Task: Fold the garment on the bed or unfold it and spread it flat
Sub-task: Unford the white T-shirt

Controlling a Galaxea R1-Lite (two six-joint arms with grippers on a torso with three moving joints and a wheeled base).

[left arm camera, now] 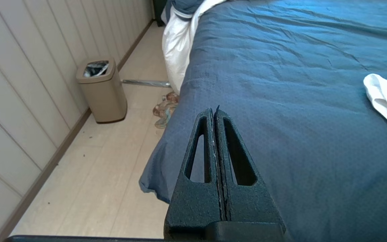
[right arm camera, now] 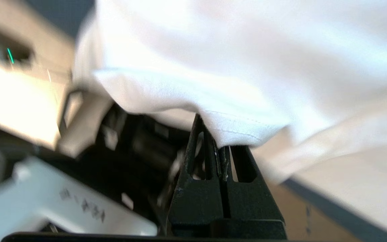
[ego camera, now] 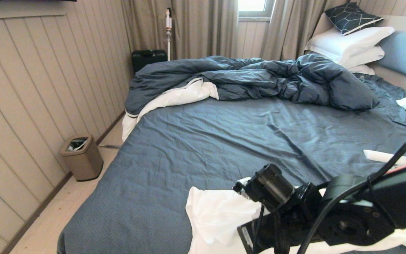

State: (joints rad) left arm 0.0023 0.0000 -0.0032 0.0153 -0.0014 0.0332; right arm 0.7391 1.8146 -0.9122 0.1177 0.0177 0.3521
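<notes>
My bed [ego camera: 203, 141] wears a dark blue-grey sheet, and the rumpled duvet [ego camera: 259, 79] on it matches, with a white underside showing. The garment [ego camera: 217, 215] on the bed's near edge is white. By the light blue headboard [ego camera: 405, 54], white pillows [ego camera: 351, 44] carry a navy cushion [ego camera: 349, 17] with thin pale geometric lines. Beside the bed stands a beige bin [ego camera: 82, 157]. My pincers are black.

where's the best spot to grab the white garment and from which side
By its stitched hem edge, from the near foot side of the bed. The white garment lies bunched there, and the right gripper jaws look shut on that hem, a thin doubled edge that pinches easily.
</notes>
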